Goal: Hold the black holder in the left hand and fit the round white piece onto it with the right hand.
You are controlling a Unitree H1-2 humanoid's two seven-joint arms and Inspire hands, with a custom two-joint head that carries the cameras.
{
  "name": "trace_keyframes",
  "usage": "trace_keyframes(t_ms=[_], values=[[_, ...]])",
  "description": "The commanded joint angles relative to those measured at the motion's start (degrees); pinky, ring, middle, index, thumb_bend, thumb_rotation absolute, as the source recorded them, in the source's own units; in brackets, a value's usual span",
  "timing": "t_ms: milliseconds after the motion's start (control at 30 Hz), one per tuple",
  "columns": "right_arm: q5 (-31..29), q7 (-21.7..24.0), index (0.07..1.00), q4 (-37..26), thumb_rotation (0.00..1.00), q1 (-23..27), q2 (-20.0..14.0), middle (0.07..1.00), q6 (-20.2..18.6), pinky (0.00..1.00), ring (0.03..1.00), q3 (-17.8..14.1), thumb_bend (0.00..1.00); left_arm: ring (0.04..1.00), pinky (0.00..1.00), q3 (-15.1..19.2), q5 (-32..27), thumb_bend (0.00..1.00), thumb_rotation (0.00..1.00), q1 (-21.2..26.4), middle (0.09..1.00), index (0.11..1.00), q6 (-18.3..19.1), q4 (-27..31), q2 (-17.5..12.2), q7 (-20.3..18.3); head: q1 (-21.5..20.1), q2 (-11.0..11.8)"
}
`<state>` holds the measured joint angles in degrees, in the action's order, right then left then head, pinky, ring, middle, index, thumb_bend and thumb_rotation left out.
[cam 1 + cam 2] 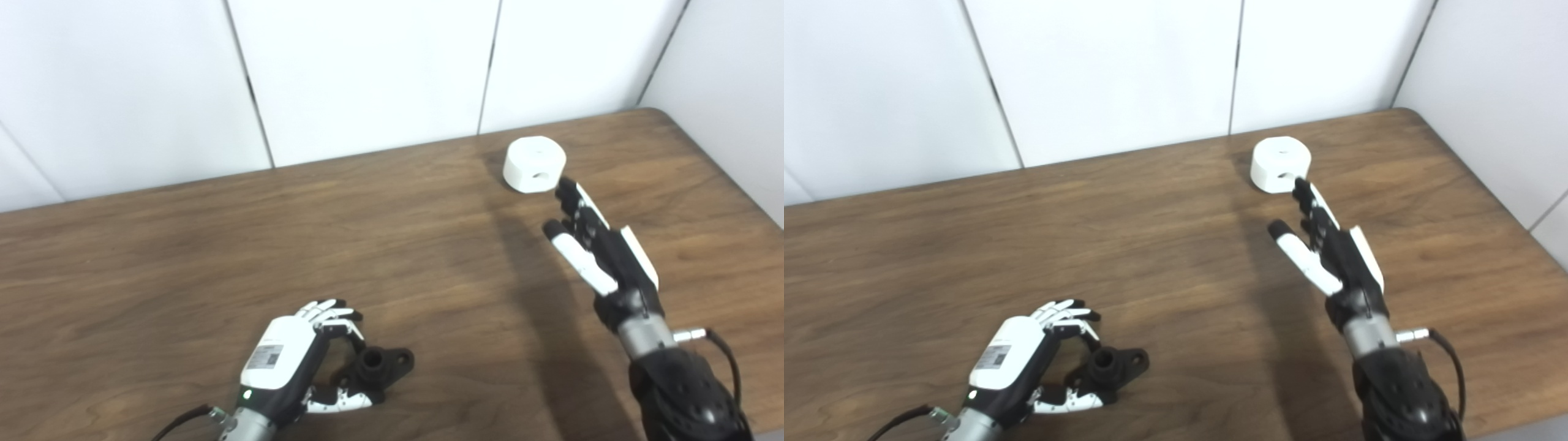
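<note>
The black holder (380, 366) lies on the wooden table (184, 257) near its front edge. My left hand (300, 361) is curled around the holder's left side, fingers above it and thumb below, but not closed tight on it. The round white piece (534, 164) sits at the back right of the table with a small hole facing me. My right hand (591, 245) reaches toward it, fingers straight and spread, tips just short of the piece and holding nothing.
White wall panels (367, 73) stand right behind the table's far edge. The table's right edge (735, 184) runs well to the right of my right arm. Cables trail from both wrists.
</note>
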<state>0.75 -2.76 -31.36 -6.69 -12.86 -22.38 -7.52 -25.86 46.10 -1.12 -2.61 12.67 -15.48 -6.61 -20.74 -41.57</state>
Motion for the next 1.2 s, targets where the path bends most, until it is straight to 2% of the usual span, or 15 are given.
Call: trace_keyframes(t_ms=[0,100,233,433,633,767,900,1033,1167], values=[[6.47,-0.31,0.965,-0.87,0.54,2.81,-3.07,0.983,-1.17,1.0,0.999,0.61,0.62,0.879,0.87,0.47,-0.04,0.52,0.05,-1.46,0.777,0.488,0.2,-1.96,-1.9,-1.7,-0.92,0.35],[12.8,0.22,0.96,-1.09,0.47,5.19,-5.14,0.981,-3.79,1.0,0.991,1.88,0.65,0.874,0.86,0.98,-0.46,0.52,0.05,-1.48,0.774,0.488,-0.89,-2.91,-2.35,-1.39,-2.3,0.87],[20.53,2.04,0.961,0.32,0.43,8.99,-8.73,0.969,-4.41,0.95,0.964,3.18,0.69,0.876,0.86,1.8,-1.23,0.52,0.05,-1.57,0.777,0.488,-2.39,-3.97,-2.91,-1.28,-4.27,1.56],[28.06,5.51,0.946,3.42,0.36,14.84,-11.29,0.987,-4.49,1.0,1.0,3.45,0.75,0.876,0.86,2.75,-2.09,0.52,0.05,-1.9,0.78,0.487,-3.92,-4.91,-3.25,-1.1,-5.95,2.15],[30.84,8.22,0.914,10.04,0.23,21.95,-15.46,0.984,-3.64,0.97,1.0,4.15,0.78,0.873,0.86,3.06,-2.51,0.52,0.06,-2.1,0.78,0.488,-4.42,-5.17,-3.45,-1.52,-6.19,2.24],[33.03,11.57,0.897,15.33,0.2,26.66,-19.38,0.997,-4.03,0.92,1.0,6.39,0.8,0.87,0.85,3.23,-2.82,0.52,0.06,-1.97,0.779,0.488,-4.86,-5.49,-3.52,-1.61,-6.41,2.02],[34.28,13.75,0.89,20.56,0.19,30.44,-21.78,0.999,-3.07,0.9,1.0,9.04,0.83,0.872,0.86,3.22,-2.04,0.52,0.06,-1.67,0.78,0.488,-4.63,-5.32,-3.69,-2.3,-6.43,1.88],[35.03,15.27,0.889,24.93,0.18,33.32,-23.53,1.0,-2.08,0.92,1.0,11.32,0.84,0.875,0.86,3.28,-1.94,0.52,0.06,-1.59,0.782,0.488,-3.85,-5.08,-3.55,-3.0,-6.22,1.76],[36.31,17.0,0.89,30.15,0.17,36.87,-25.24,0.992,-1.51,0.99,1.0,14.06,0.85,0.873,0.86,3.26,-1.76,0.52,0.06,-1.6,0.778,0.488,-3.81,-4.97,-3.4,-3.08,-5.71,1.63]])
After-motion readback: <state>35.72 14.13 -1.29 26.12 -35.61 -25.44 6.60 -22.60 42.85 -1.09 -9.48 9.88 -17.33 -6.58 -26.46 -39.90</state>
